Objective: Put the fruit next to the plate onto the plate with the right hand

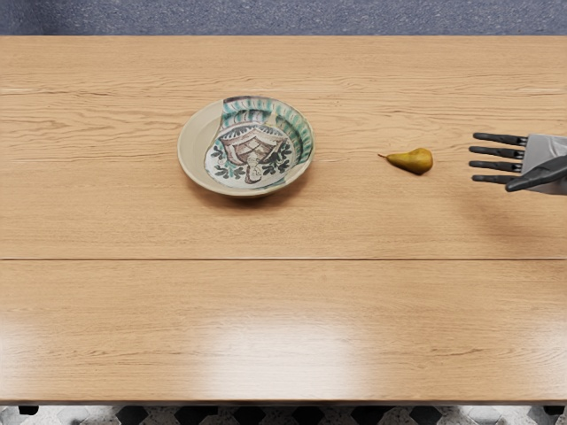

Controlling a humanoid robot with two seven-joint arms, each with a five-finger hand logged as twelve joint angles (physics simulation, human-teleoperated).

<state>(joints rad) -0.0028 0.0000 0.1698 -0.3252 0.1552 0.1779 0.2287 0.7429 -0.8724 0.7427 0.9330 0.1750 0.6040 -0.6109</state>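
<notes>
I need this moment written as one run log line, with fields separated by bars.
stage: pre-grasp | right hand: open, right of pear, not touching | pear: on table, right of plate | plate: holds no fruit

Bright, even overhead light, with a pale sheen on the surface (292,350) at 6 o'clock. A soft shadow hugs the plate (188,142) at its 5 o'clock rim. Everything renders sharp.

Home dining setting, wooden table (283,310), painted plate (190,147)
</notes>
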